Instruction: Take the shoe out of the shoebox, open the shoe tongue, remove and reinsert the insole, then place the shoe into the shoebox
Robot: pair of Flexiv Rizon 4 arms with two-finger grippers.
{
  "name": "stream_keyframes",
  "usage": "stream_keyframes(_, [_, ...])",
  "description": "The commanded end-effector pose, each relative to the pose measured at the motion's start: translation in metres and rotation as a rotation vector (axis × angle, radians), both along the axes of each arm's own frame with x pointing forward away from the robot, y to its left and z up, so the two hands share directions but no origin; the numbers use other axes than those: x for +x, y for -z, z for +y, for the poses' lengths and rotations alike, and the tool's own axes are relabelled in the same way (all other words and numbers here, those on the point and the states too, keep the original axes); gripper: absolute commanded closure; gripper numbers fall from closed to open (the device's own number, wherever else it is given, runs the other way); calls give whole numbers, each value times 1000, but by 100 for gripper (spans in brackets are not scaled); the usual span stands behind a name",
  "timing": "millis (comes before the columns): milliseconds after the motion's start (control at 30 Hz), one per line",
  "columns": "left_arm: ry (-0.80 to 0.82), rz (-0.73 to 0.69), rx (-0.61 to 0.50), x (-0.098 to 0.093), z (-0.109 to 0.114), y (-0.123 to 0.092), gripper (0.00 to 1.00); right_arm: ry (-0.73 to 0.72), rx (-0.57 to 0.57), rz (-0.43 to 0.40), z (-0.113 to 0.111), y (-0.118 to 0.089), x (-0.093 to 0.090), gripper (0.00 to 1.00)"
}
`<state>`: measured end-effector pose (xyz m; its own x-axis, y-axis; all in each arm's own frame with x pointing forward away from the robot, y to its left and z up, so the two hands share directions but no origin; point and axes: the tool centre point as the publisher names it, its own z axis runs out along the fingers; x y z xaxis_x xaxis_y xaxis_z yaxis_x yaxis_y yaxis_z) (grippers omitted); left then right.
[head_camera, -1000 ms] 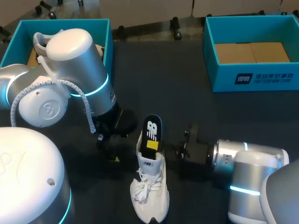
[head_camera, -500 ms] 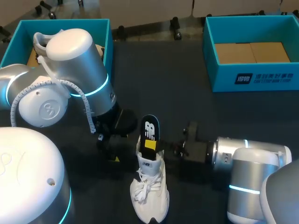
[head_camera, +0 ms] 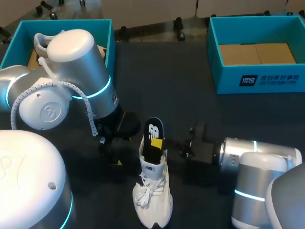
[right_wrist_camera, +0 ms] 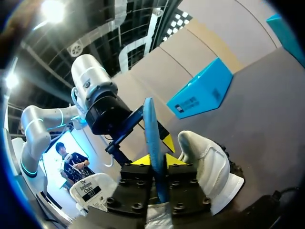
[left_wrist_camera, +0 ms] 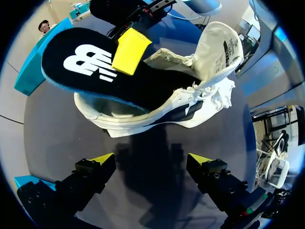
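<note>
Tabletop [head_camera: 181, 86]: right claw [right_wrist_camera: 156, 160] tight on insole [head_camera: 153, 130]

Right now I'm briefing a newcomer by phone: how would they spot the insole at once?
On the dark table, a white shoe sits near the front middle. The insole rises from its opening, gripped by the right end effector. It alone is black with a white logo.

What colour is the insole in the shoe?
The insole is black, white logo; clearest in left wrist view.

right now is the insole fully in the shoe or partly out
Partly out. The insole has its heel end sticking up above the opening of the shoe, clamped in the right gripper; its front end sits inside.
</note>
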<state>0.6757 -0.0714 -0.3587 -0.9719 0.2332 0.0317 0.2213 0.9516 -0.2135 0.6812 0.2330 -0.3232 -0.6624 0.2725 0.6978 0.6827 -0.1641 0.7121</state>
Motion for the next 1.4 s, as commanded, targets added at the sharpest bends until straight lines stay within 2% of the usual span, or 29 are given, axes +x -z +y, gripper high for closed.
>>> stream_keyframes(33, [0, -1, 0, 0, 0, 1, 0, 3, 10, 3, -2, 2, 1, 100])
stream_keyframes(233, [0, -1, 0, 0, 0, 1, 0, -10, 24, 52, 0, 9, 2, 100])
stream_keyframes(567, [0, -1, 0, 0, 0, 1, 0, -10, 27, 162, 9, 21, -10, 100])
stream_keyframes(900, [0, -1, 0, 0, 0, 1, 0, 3, 9, 185, 15, 19, -22, 100])
stream_keyframes(933, [0, -1, 0, 0, 0, 1, 0, 2, 7, 181, 15, 18, -22, 98])
stream_keyframes(1000, [0, -1, 0, 0, 0, 1, 0, 4, -1, 159, 15, 15, -21, 75])
stream_keyframes(1033, [0, -1, 0, 0, 0, 1, 0, 5, -4, 150, 14, 14, -20, 69])
stream_keyframes(1100, [0, -1, 0, 0, 0, 1, 0, 11, -15, 129, 13, 10, -18, 62])
stream_keyframes(1233, [0, -1, 0, 0, 0, 1, 0, 13, -34, 102, 12, 3, -13, 62])
stream_keyframes(1400, [0, -1, 0, 0, 0, 1, 0, 18, -41, 83, 7, -1, -8, 69])
